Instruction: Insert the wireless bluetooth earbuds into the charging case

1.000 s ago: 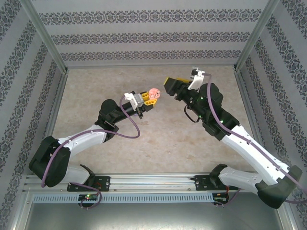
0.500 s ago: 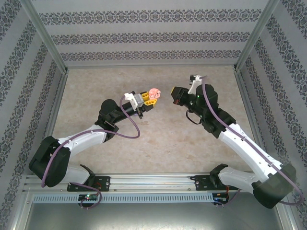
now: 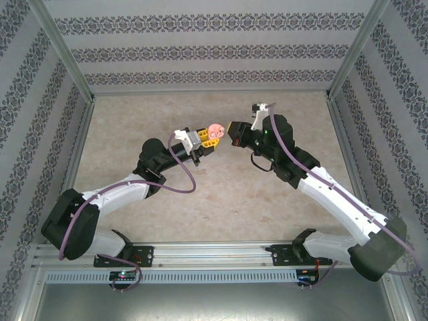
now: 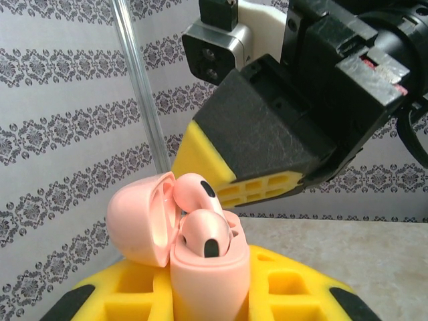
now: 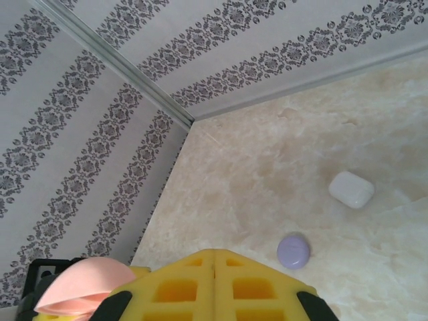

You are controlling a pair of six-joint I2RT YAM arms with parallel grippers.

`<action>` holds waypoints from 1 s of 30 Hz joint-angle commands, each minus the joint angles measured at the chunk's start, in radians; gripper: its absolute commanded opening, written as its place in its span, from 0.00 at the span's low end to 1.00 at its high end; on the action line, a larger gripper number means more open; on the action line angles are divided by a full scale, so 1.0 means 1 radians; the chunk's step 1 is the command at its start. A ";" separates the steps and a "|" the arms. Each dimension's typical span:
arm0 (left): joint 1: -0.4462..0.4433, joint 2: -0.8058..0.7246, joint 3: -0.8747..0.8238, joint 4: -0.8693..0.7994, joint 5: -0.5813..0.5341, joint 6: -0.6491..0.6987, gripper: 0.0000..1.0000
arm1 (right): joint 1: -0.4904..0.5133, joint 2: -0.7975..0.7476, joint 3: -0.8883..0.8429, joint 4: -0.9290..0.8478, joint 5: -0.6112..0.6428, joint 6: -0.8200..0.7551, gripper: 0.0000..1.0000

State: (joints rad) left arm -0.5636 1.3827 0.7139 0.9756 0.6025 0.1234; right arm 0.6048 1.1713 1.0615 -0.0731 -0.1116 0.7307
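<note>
right gripper, jaws newly closed and empty, has swung left to just beside the open pink charging case clamped in the left gripper; both pink earbuds stand in its wells, so pressing the lid shut likely follows.

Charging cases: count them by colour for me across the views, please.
pink case: 1
white case: 1
purple case: 1
Total: 3
</note>
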 commanded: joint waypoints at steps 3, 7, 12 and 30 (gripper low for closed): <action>-0.012 0.007 0.015 0.050 0.023 0.002 0.00 | 0.016 0.013 0.046 0.015 -0.010 -0.019 0.00; -0.012 0.010 0.015 0.052 0.023 0.001 0.00 | 0.027 0.019 0.049 0.016 -0.015 -0.019 0.00; -0.012 0.011 0.018 0.052 0.022 0.001 0.00 | 0.041 0.024 0.056 0.019 -0.019 -0.021 0.00; -0.012 -0.001 0.015 0.054 0.020 0.010 0.00 | 0.049 -0.059 0.027 -0.045 0.083 -0.058 0.00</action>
State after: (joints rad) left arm -0.5636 1.3880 0.7139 0.9764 0.6022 0.1238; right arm 0.6460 1.1316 1.0847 -0.1024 -0.0746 0.7006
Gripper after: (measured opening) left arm 0.208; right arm 0.068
